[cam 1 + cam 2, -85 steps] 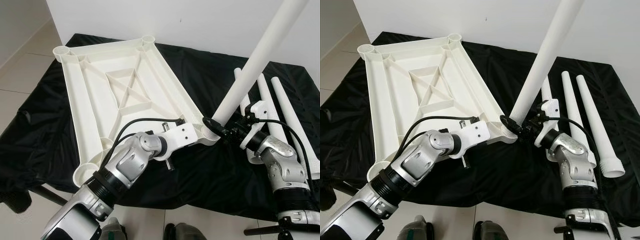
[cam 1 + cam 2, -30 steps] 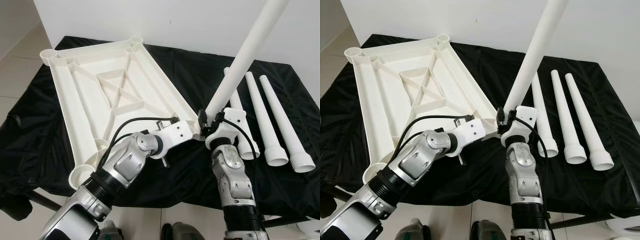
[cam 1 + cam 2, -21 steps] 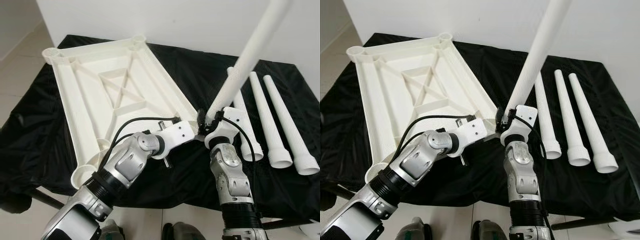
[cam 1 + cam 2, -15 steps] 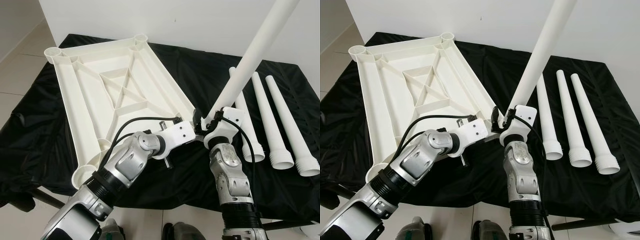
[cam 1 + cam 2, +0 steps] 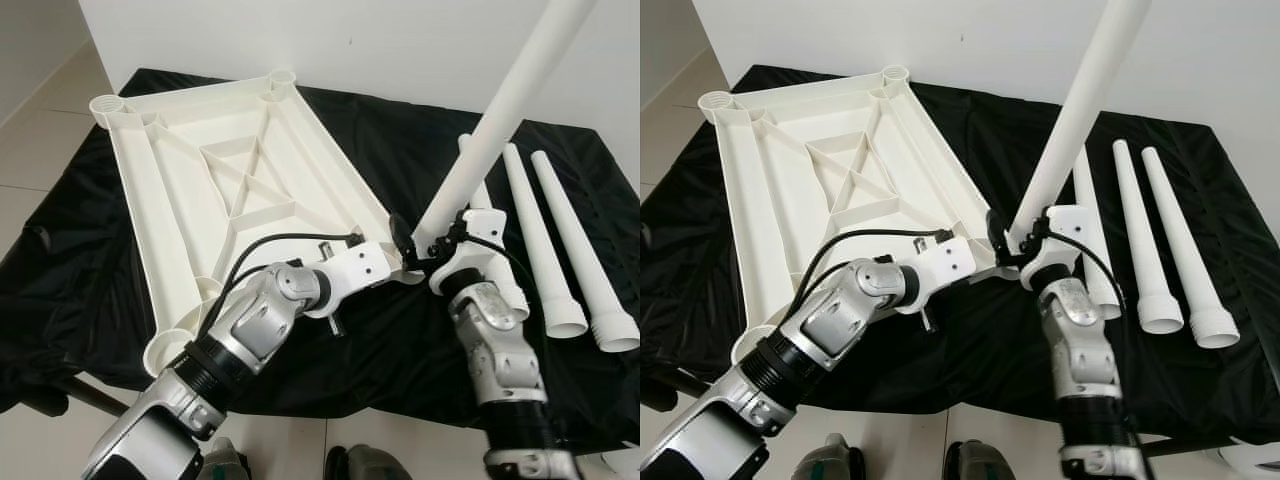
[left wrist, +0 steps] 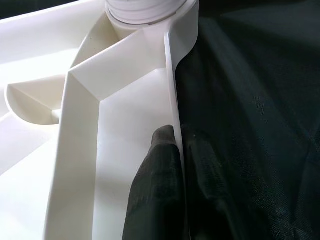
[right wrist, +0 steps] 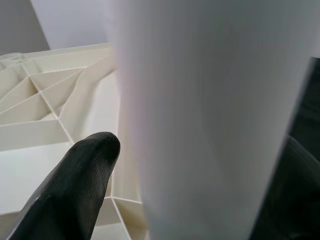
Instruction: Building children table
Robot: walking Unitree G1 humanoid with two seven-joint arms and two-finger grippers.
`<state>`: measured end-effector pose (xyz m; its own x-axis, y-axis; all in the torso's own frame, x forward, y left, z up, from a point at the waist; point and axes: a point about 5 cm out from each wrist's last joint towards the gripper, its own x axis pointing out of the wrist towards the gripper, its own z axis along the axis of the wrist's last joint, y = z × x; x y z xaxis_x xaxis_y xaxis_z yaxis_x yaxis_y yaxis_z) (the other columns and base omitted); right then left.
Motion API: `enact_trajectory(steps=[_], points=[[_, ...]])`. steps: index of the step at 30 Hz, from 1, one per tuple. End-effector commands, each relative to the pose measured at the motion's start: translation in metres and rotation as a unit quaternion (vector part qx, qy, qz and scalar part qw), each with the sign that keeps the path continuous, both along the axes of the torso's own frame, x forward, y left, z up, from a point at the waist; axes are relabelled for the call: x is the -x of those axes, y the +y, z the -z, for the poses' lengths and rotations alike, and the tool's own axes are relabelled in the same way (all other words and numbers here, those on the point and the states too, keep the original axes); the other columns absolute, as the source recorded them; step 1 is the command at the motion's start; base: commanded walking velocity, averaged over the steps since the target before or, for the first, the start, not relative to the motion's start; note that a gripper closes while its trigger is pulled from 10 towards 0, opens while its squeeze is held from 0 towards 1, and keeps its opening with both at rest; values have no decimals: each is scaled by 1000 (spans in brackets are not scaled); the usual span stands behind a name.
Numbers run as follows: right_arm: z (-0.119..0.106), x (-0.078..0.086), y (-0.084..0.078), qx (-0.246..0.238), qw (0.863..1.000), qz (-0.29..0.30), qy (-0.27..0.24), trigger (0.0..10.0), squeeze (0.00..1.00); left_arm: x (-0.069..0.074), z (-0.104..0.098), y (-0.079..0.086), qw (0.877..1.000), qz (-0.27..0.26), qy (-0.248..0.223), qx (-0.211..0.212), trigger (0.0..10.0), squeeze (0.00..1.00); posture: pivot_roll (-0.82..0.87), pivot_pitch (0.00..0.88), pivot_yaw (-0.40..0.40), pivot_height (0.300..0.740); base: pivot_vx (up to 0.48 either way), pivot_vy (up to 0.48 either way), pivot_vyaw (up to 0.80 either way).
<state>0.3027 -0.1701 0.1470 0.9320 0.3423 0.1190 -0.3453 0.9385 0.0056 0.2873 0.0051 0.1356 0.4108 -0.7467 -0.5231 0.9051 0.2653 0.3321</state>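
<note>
A white plastic table top (image 5: 180,215) lies upside down on a black cloth (image 5: 80,270). A long white table leg (image 5: 500,110) stands tilted in its near right corner socket (image 6: 150,10). My left gripper (image 6: 177,165) is shut on the table top's thin rim just below that socket, one black finger on each side. My right gripper (image 5: 420,250) is open around the base of the standing leg (image 7: 210,115). Its black fingers (image 7: 75,185) sit on either side of it.
Three loose white legs (image 5: 1137,240) lie side by side on the cloth to the right of my right arm. A white wall (image 5: 400,40) stands behind the table. Tiled floor (image 5: 30,150) lies to the left, and the cloth's front edge hangs near my feet.
My right forearm has swung out to the right while its gripper stayed at the base of the leg. The left arm still holds the rim. The camera shifted slightly.
</note>
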Motion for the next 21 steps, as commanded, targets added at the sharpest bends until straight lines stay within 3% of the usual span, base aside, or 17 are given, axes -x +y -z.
enact_trajectory(steps=[1,8,21], points=[[2,-3,-11,11,999,-32,1,10000,0,5,2,-4,1000,26,-1,-12,10000,0,-52,24,-32,740,0,0,0],[10,-10,-23,33,994,-102,24,10000,0,5,2,-7,999,30,-3,-11,10000,0,-51,16,-32,740,0,0,0],[11,-23,-37,59,986,-151,36,10000,0,6,2,-6,999,32,-3,-13,10000,0,-37,9,-31,740,0,0,0]])
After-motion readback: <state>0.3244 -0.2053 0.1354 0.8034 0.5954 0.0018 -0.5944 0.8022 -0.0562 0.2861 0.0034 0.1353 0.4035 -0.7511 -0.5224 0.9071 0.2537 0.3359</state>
